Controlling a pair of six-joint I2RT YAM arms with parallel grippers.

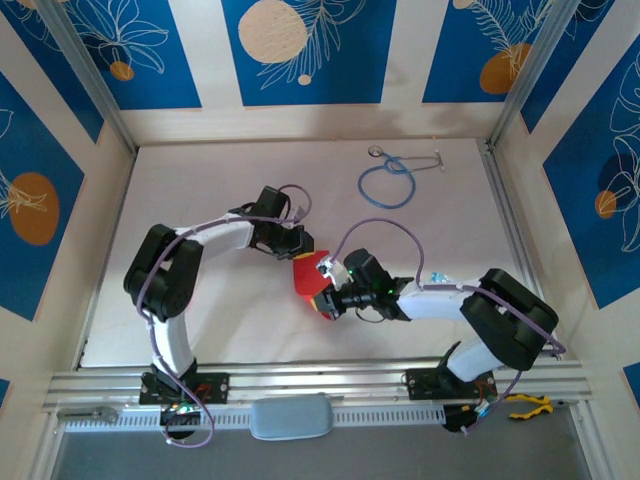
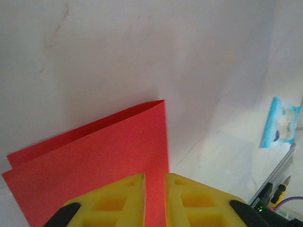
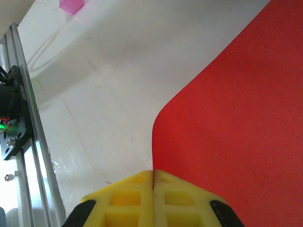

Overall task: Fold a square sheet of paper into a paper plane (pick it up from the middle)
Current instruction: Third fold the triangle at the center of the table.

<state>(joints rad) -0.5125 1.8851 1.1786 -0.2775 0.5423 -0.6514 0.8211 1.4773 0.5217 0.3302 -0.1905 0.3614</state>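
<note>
**Red sheet caught between two grippers at mid-desk**

The white, faintly scuffed desk [image 1: 200,200] is carrying everything. The square sheet of paper [image 1: 308,272], matte bright red, is sitting near its middle between both arms, well apart from the thin blue stethoscope [image 1: 388,182] looped at the back. From above, the sheet is showing as a small angular patch. The left wrist view is revealing it doubled over [image 2: 94,165], two layers offset at one edge. The right wrist view is showing a smooth curved edge [image 3: 236,118] sweeping into the right gripper [image 3: 152,175], whose yellow fingers are pressing together on it. The left gripper [image 2: 155,179] is leaving a slim gap with red inside; whether it is gripping cannot be told. A small blue-white packet [image 2: 280,122] is lying at the desk's side.
</note>
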